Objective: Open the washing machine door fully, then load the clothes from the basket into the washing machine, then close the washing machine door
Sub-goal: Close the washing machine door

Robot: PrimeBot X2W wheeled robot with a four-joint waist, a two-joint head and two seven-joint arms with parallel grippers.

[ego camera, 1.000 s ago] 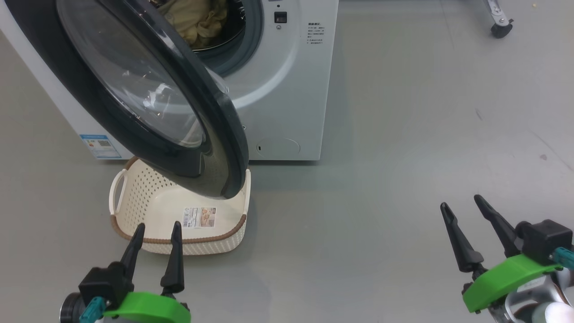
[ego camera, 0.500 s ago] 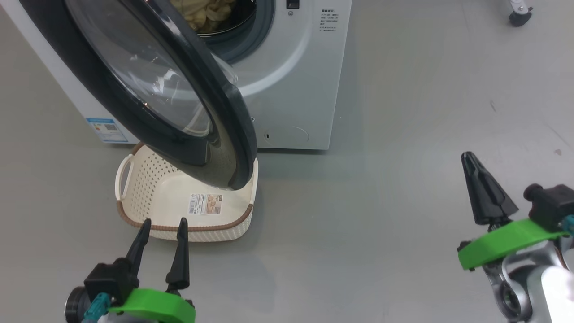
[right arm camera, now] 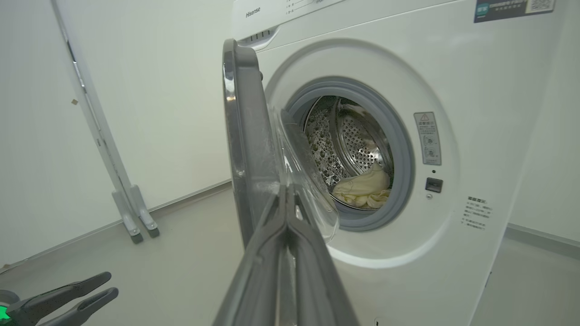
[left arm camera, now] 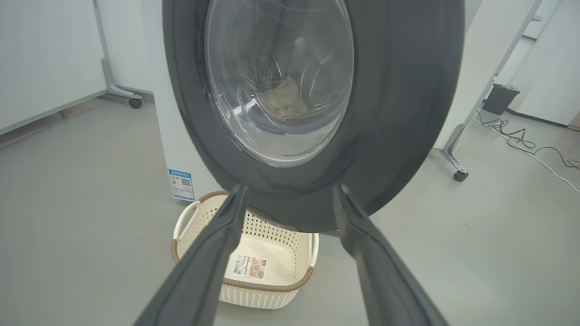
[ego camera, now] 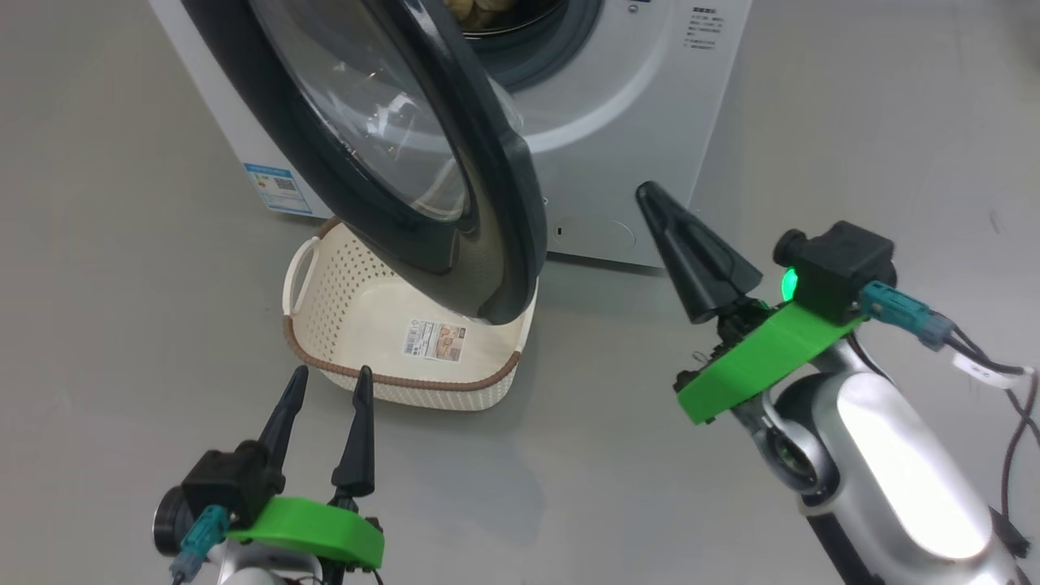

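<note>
The washing machine stands with its door swung out, the black rim hanging over the basket. That cream basket lies on the floor with just a label sticker inside. Clothes lie in the steel drum, and show through the door glass. My left gripper is open just in front of the basket's near rim, holding nothing. My right gripper is shut and empty, raised to the right of the door's edge, apart from it. Its fingers point at the door's inner side.
Grey floor lies all around. A white frame leg with a castor, a dark bin and floor cables are right of the washer. Another frame foot stands by the wall on its left. My left gripper is at lower left.
My right gripper has gone from open to shut and its arm has risen toward the washer, near the door's free edge. The head camera has shifted; door, basket and left gripper are unchanged.
</note>
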